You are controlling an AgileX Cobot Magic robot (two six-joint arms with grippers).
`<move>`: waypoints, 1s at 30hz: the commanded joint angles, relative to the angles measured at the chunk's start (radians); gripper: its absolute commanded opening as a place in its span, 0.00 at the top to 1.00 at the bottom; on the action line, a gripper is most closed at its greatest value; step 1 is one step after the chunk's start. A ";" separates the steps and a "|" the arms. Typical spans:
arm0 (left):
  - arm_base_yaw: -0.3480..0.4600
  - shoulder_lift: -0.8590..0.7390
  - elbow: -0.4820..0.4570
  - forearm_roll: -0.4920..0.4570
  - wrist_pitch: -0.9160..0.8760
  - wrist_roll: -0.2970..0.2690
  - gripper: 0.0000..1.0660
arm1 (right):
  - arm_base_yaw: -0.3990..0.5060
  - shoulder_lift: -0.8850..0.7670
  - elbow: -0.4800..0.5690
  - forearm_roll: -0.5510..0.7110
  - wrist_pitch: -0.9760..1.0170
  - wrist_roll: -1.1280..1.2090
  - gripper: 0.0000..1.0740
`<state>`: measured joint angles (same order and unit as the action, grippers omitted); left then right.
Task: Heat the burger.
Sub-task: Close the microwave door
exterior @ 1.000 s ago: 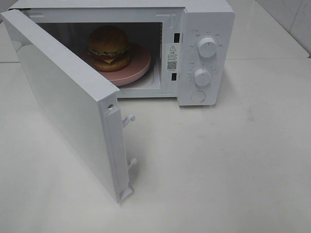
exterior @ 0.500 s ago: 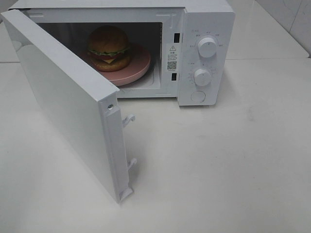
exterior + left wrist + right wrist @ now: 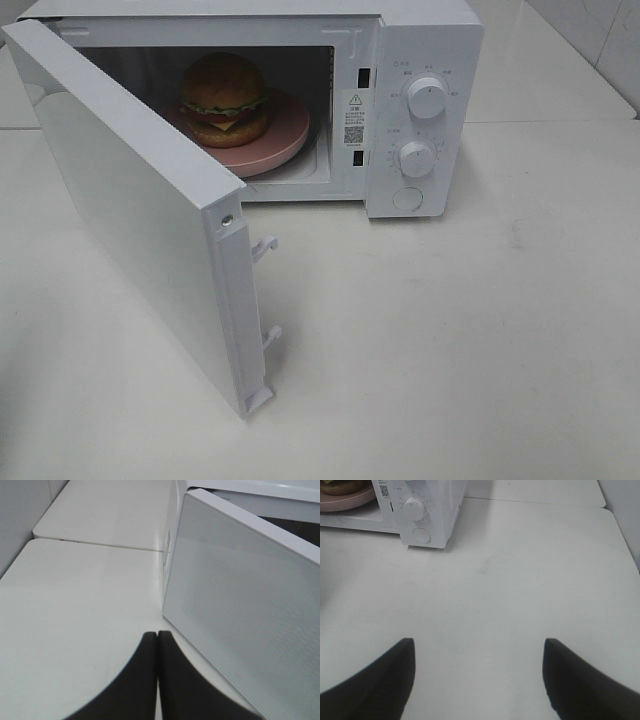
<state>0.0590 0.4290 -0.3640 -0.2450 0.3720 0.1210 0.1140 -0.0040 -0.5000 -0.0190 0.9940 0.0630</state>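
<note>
Burger: the burger (image 3: 224, 98) sits on a round pink plate (image 3: 287, 138) around the middle of the cavity of the white microwave (image 3: 430, 35). It is placed where it can be heated.
Door: the microwave door (image 3: 130, 210) stands swung wide on its left side, leaving the cavity exposed. In my judgement it has to be shut before heating can start.
Left gripper: the left gripper (image 3: 158, 642) has its fingers pressed together with nothing between them, high over the table (image 3: 480, 330) and close beside the door's outer face. A closed tip like this suits pushing that panel, I judge.
Right gripper: the right gripper (image 3: 479, 652) hangs over bare table with its fingers spread and holding nothing. It faces the control panel, probably so it can reach the knobs.
Controls: the upper knob (image 3: 427, 98) is above the lower knob (image 3: 416, 158), with a round button (image 3: 407, 198) beneath them.
Latches: the upper latch hook (image 3: 265, 246) and lower latch hook (image 3: 271, 338) stick out from the door's free edge, ready to catch in the slots beside the cavity.
Count: one burger, one plate, one microwave, one door, two knobs, one button, two latch hooks, two grippers.
</note>
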 commanded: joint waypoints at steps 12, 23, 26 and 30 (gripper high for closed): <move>-0.003 0.302 0.204 0.008 -0.716 -0.028 1.00 | -0.004 -0.028 0.003 -0.001 0.000 0.005 0.35; -0.003 0.656 0.191 0.546 -0.999 -0.398 1.00 | -0.004 -0.028 0.003 -0.001 0.000 0.005 0.35; -0.003 0.769 0.168 0.633 -1.065 -0.457 1.00 | -0.004 -0.028 0.003 -0.001 0.000 0.005 0.35; -0.051 0.858 0.150 0.634 -1.131 -0.444 1.00 | -0.004 -0.028 0.003 -0.001 0.000 0.005 0.35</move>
<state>0.0470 1.2420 -0.1960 0.3760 -0.6990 -0.3190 0.1140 -0.0040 -0.5000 -0.0190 0.9940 0.0630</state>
